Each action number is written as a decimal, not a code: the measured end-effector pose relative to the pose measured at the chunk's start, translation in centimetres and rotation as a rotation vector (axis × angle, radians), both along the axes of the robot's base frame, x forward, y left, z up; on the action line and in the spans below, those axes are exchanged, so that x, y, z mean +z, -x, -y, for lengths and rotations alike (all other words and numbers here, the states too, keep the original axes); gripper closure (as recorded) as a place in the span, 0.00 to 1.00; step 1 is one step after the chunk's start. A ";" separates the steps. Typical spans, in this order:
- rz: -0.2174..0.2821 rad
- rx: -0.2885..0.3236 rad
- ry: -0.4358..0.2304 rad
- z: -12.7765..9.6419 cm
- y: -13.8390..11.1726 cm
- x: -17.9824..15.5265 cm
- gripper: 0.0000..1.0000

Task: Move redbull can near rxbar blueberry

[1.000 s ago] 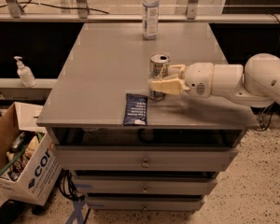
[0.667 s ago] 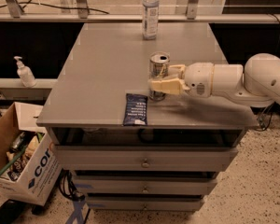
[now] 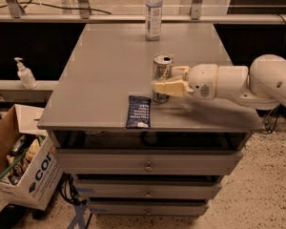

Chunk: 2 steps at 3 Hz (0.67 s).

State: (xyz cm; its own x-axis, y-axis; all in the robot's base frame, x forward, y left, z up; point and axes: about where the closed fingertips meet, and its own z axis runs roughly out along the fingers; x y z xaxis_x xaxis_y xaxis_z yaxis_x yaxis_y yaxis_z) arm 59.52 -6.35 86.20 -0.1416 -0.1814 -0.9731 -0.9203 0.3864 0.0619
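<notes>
The redbull can, slim and silver with a shiny top, stands upright on the grey table, right of the middle near the front. The rxbar blueberry, a flat dark blue wrapper, lies just to the can's front left by the table's front edge. My gripper reaches in from the right. One pale finger crosses the front of the can and the other lies behind it, and the gripper is opening around the can. The can's base rests on or very close to the tabletop.
A clear plastic bottle with a white cap stands at the table's far edge. Drawers are below the tabletop. A cardboard box sits on the floor at the left. A soap dispenser stands on a ledge at the left.
</notes>
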 end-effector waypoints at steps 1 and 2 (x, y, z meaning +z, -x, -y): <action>0.000 0.000 0.000 0.0 0.0 0.0 0.15; 0.041 0.051 -0.036 -0.5 0.5 0.6 0.00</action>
State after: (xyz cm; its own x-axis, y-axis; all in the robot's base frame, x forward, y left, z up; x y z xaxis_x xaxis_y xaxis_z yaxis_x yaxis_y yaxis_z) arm 59.06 -5.89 86.85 -0.0927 -0.1524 -0.9840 -0.9409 0.3368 0.0364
